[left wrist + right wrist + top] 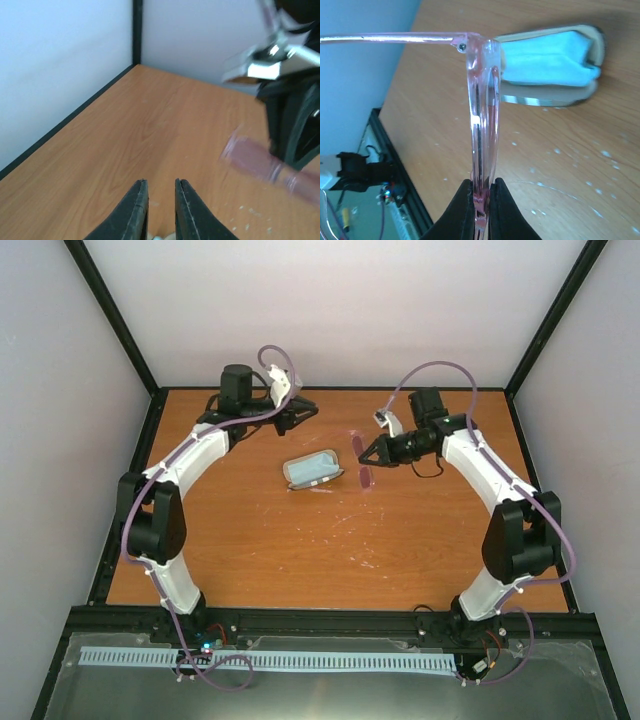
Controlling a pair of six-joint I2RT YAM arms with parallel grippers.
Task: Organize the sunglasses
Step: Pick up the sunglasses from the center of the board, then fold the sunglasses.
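Note:
The pink translucent sunglasses (482,115) are held edge-on in my right gripper (481,195), which is shut on their frame above the table. One slim arm sticks out to the left in the right wrist view. From above, the sunglasses (362,462) hang by my right gripper (372,452), just right of the open case (313,470). The case (555,67) lies open with the light blue cloth (547,57) inside. My left gripper (306,416) hovers behind the case, its jaws slightly apart and empty (161,187). The sunglasses show blurred in the left wrist view (260,162).
The wooden table (300,550) is walled by white panels with black posts. Black frame rails run along the table's left edge (130,500) and near edge. The right arm's wrist (295,115) looms at the right of the left wrist view.

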